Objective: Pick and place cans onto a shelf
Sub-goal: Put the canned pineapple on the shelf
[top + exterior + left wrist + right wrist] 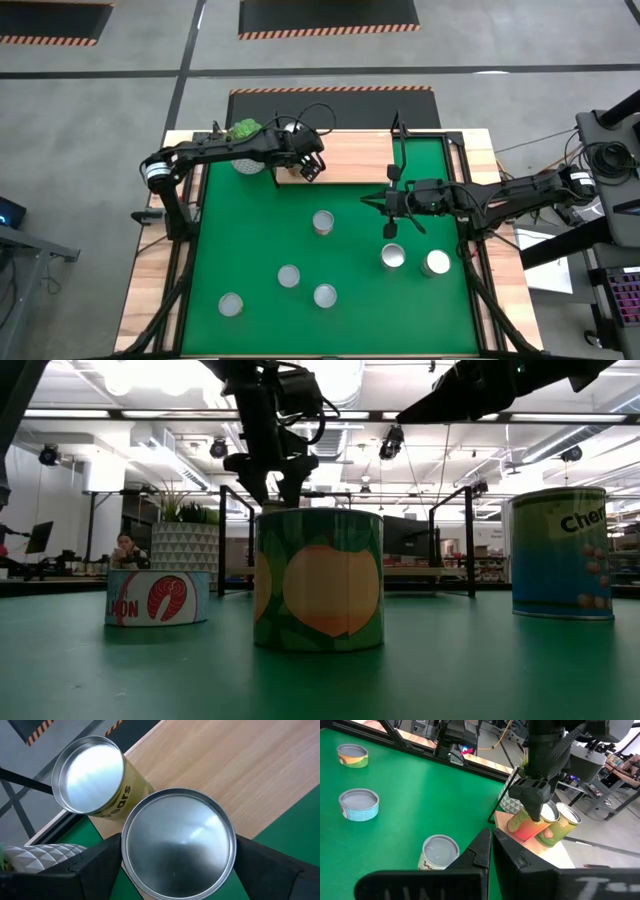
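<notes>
Between the open left gripper [177,870] jaws, silver-topped can [179,849] standing on the shelf [235,775] left end, beside another can [92,775]; best gripped firmly before lifting; right gripper [390,203] shut, mid-mat.

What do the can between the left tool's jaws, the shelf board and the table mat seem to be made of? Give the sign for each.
Can: metal, probably tin, going by its brushed silvery top with a rolled rim.
Shelf board: pale wood or wood-look laminate, showing fine grain lines.
Table mat: green, matte, possibly felt or rubber; it shows no shine.
</notes>
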`<action>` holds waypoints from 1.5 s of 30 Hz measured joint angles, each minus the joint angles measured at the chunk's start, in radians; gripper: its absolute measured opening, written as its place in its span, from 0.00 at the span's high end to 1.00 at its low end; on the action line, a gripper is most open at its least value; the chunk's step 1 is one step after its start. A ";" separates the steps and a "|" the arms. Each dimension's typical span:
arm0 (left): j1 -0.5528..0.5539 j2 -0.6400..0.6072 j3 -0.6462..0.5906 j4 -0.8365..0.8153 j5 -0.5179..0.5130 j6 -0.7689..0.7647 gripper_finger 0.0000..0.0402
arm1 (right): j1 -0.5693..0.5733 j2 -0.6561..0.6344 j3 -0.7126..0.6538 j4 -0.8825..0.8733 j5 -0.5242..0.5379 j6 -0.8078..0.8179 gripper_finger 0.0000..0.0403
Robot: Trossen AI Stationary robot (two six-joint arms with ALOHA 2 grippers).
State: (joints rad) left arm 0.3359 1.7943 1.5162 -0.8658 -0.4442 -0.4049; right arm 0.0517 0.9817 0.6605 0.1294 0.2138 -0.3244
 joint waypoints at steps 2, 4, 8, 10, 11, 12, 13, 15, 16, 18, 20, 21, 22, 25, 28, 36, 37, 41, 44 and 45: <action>0.000 0.000 0.000 0.000 0.000 0.000 0.18 | 0.000 0.000 0.000 -0.001 0.000 0.000 0.98; 0.000 0.001 0.000 0.003 0.000 -0.001 0.18 | 0.000 0.000 0.000 -0.001 0.000 0.000 0.98; 0.000 0.002 0.000 0.008 0.000 -0.008 0.18 | 0.000 -0.001 0.000 -0.001 0.000 0.001 0.98; 0.000 0.002 0.000 0.014 -0.001 -0.008 0.18 | 0.000 -0.001 0.000 -0.002 0.000 0.002 0.98; 0.000 0.002 0.000 0.014 -0.001 -0.008 0.18 | 0.000 -0.001 0.000 -0.002 0.000 0.002 0.98; 0.000 0.002 0.000 0.014 -0.001 -0.011 0.18 | 0.000 -0.001 0.000 -0.003 0.000 0.002 0.98; 0.000 0.002 0.000 0.014 -0.001 -0.012 0.18 | 0.000 -0.001 0.000 -0.004 0.000 0.002 0.98; 0.000 0.002 0.000 0.014 -0.001 -0.015 0.18 | 0.000 -0.001 0.000 -0.004 0.000 0.002 0.98; 0.000 0.006 0.000 0.014 -0.001 -0.015 0.18 | 0.000 -0.002 0.000 -0.005 0.000 0.002 0.98; 0.000 0.013 0.000 0.012 -0.002 -0.020 0.18 | 0.000 -0.006 0.000 -0.010 0.000 0.002 0.98; 0.002 0.025 0.000 0.011 -0.003 -0.030 0.18 | 0.000 -0.011 0.000 -0.014 0.000 0.002 0.98; 0.002 0.032 0.000 0.015 -0.005 -0.031 0.18 | 0.000 -0.014 0.000 -0.020 0.000 0.002 0.98; 0.003 0.039 0.001 0.020 -0.009 -0.031 0.17 | 0.000 -0.017 0.000 -0.024 0.000 0.002 0.98; 0.003 0.056 0.002 0.023 -0.013 -0.031 0.17 | 0.000 -0.027 0.000 -0.024 0.000 0.011 0.98; 0.004 0.062 0.002 0.023 -0.014 -0.029 0.15 | 0.000 -0.033 0.000 -0.028 0.000 0.013 0.98; 0.004 0.050 -0.002 0.011 0.005 -0.022 0.03 | 0.000 -0.045 0.000 -0.048 0.000 0.012 0.98; 0.005 0.048 -0.002 0.010 0.004 -0.021 0.02 | 0.000 -0.047 0.000 -0.047 0.000 0.012 0.98; 0.005 0.023 0.011 -0.030 0.011 -0.011 0.01 | 0.000 -0.052 0.000 -0.050 0.000 0.011 0.98; 0.002 0.011 0.059 -0.098 0.011 -0.011 0.01 | 0.000 -0.052 0.000 -0.051 0.000 0.011 0.98; 0.001 0.010 0.079 -0.124 0.012 -0.011 0.01 | 0.000 -0.052 0.000 -0.050 0.000 0.010 0.98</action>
State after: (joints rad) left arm 0.3368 1.8046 1.5956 -0.9897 -0.4326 -0.4160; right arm 0.0517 0.9295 0.6605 0.0792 0.2138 -0.3141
